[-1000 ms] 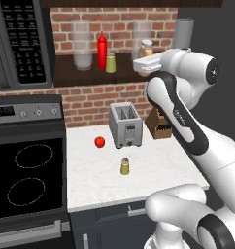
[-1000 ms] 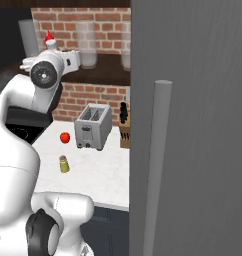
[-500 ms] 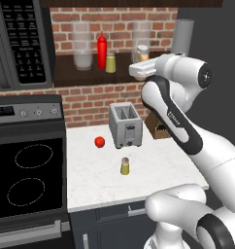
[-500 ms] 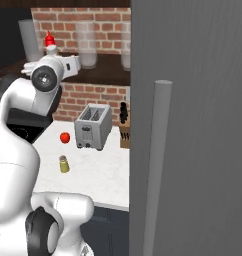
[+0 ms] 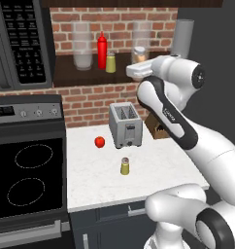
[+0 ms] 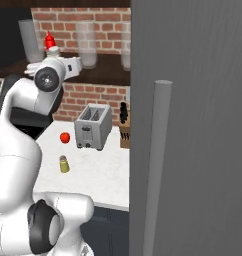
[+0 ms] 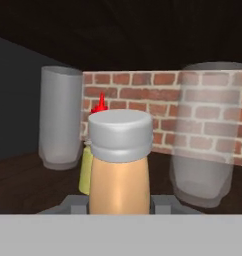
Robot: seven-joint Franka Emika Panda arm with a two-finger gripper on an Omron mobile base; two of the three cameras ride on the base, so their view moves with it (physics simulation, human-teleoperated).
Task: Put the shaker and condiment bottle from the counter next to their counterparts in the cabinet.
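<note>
On the left of the cabinet [image 5: 66, 73] shelf, a clear jar [image 5: 82, 46] is seen, then the red squeeze bottle [image 5: 102, 50] and the small yellow-green shaker [image 5: 110, 62] just beside it. Further right, the condiment bottle [image 7: 120, 165] is held up at the shelf, gripped between the jaws of the gripper [image 7: 119, 202]. So the bottle step is judged to be in hand. Next, the bottle should be moved left and set down near the red one. Down on the counter [image 5: 153, 170], the shaker [image 5: 125, 166] is not yet picked up.
</note>
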